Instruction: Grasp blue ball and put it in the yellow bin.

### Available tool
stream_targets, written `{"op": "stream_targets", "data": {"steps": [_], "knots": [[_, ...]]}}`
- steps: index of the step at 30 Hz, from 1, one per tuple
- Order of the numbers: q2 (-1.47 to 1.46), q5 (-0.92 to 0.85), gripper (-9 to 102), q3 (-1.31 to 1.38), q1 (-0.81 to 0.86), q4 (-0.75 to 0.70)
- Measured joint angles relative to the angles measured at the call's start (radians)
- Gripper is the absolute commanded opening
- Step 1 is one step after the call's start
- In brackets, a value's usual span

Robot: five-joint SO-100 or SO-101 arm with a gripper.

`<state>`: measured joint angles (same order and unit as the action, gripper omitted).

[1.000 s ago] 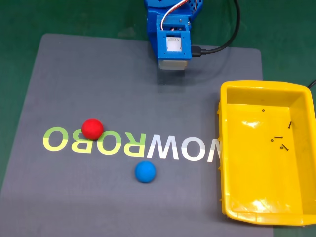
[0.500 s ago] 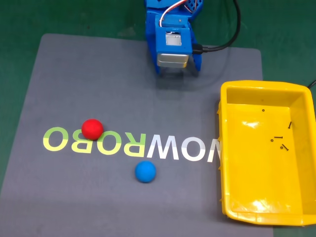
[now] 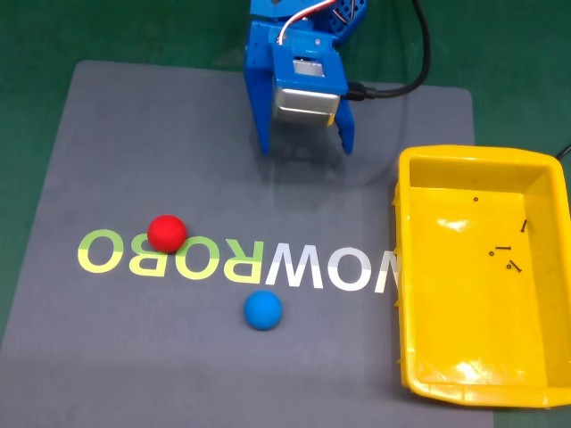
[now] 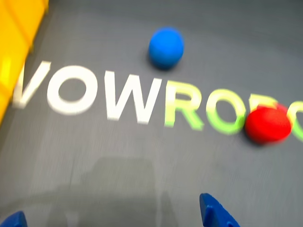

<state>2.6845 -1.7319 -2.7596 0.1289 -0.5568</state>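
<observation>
From the fixed view, a grey mat (image 3: 134, 134) lies on a green desk (image 3: 53, 36), printed with large letters that read upside down from here. The blue arm reaches in over the mat's far edge, near the middle. Its gripper (image 3: 305, 148) points down toward the mat with its 2 blue fingers spread wide and nothing between them, which suits an approach before any grasp. The blue ball (image 3: 263, 309) rests alone on the mat toward the near edge, just below the lettering and well apart from the gripper. A red ball (image 3: 167, 233) sits on the lettering nearer the mat's left edge, apart from the blue one, so I judge there is room to close on the blue ball without nudging it. The yellow bin (image 3: 412, 267) stands at the mat's right edge, open side up, with a few tiny dark screws (image 3: 504, 254) inside; the ball is not yet in it.

From the wrist view, slightly blurred, the blue ball (image 4: 166, 47) lies ahead on the mat beyond the white letters. The red ball (image 4: 267, 124) sits off to the right on the green letters. A strip of the yellow bin (image 4: 14, 42) shows at the left edge. The gripper (image 4: 113, 220) has its 2 blue fingertips (image 4: 215, 215) at the bottom edge, far apart and empty.
</observation>
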Motion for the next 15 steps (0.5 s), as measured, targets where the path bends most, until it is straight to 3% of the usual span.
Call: {"op": "stream_targets", "data": {"steps": [7, 15], "knots": [[-0.414, 0.003, 39, 0.232, 0.038, 0.199], [-0.854, 0.003, 38, 0.534, 0.057, 0.279]]}}
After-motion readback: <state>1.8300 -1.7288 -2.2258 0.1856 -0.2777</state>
